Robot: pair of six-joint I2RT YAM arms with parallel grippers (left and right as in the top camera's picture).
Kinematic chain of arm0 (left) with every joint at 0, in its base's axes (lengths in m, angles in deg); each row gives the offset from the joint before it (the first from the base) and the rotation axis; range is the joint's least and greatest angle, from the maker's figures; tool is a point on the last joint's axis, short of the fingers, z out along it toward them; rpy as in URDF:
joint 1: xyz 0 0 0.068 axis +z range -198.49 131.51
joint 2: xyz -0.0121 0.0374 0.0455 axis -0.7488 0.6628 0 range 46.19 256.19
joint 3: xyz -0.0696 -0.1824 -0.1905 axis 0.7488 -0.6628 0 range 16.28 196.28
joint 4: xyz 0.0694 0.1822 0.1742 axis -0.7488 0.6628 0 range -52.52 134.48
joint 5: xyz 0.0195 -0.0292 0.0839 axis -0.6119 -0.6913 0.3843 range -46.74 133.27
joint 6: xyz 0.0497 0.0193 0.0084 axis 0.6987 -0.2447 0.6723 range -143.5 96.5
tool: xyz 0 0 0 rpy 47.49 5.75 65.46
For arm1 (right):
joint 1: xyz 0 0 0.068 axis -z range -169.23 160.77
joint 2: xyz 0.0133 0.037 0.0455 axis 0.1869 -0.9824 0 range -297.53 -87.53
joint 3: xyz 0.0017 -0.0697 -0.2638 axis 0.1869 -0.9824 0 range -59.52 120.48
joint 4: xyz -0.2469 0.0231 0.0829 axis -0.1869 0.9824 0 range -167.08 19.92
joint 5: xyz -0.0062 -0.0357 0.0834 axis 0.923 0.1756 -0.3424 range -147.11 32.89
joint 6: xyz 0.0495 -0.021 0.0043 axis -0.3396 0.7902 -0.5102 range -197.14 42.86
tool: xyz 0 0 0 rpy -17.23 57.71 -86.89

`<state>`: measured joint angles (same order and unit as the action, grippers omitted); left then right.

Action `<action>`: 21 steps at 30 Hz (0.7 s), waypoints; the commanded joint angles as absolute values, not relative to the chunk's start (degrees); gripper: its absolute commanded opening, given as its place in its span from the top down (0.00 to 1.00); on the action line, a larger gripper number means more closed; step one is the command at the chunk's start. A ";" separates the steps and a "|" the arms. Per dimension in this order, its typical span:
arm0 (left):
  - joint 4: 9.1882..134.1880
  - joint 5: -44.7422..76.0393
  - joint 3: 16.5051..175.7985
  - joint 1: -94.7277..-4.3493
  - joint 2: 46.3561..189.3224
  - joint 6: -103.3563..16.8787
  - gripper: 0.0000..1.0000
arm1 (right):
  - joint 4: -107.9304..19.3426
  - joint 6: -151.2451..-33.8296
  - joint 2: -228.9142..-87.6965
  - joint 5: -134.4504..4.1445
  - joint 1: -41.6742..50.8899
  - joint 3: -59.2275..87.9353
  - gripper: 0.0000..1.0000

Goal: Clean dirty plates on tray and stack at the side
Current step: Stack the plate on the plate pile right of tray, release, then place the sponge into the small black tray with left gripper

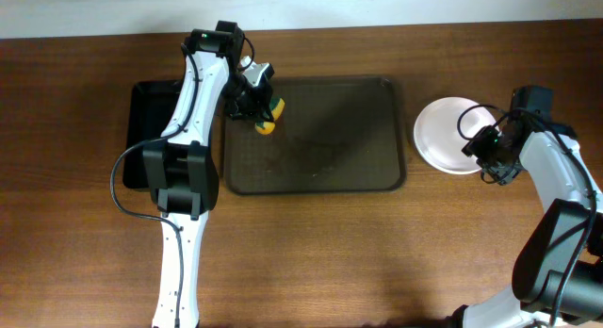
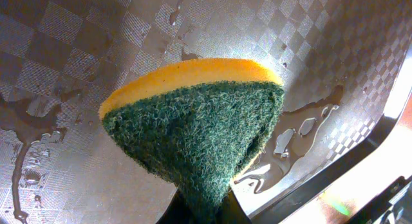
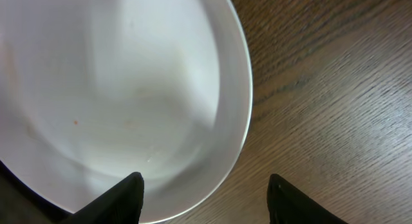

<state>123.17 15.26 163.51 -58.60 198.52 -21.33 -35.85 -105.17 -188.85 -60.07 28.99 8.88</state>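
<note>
A robotics lab setup: two robot arms at a wood-grain table.

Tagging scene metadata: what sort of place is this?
Probably a lab bench staged as a dishwashing station, not a real kitchen: a wooden table, a wet brown tray, a scouring sponge, and a white plate set beside the tray.

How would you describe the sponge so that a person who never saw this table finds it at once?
Find the large dark brown tray in the middle of the wooden table. Over its far left corner the left arm holds a small sponge. It alone is yellow and green; the plate beside the tray is white.
</note>
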 commanded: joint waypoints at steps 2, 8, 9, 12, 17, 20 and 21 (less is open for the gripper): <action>124.40 15.28 166.07 -58.45 198.57 -20.21 0.99 | -33.57 -104.12 -187.30 -65.67 28.60 11.83 0.38; 130.28 21.86 170.66 -55.93 192.67 -20.23 0.99 | -29.29 -102.61 -181.70 -65.95 23.13 17.51 0.28; 131.48 23.56 170.92 -55.41 191.81 -20.26 0.99 | -29.27 -102.61 -181.13 -65.95 22.04 17.73 0.25; 134.23 27.98 170.97 -53.55 189.41 -20.65 0.99 | -29.31 -102.64 -180.26 -65.93 18.65 17.75 0.21; 134.23 28.24 170.95 -49.09 184.86 -20.98 0.99 | -30.40 -102.92 -180.26 -65.54 11.88 17.75 0.08; 134.23 28.41 170.82 -46.97 181.80 -21.13 0.99 | -31.52 -102.90 -180.28 -65.49 6.83 17.73 0.03; 134.23 29.03 170.82 -46.34 180.95 -21.13 0.99 | -31.85 -102.88 -180.39 -65.34 5.91 17.73 0.02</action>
<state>134.12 27.32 169.72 -48.17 185.98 -21.37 -30.88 -102.94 -180.59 -65.40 10.10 17.18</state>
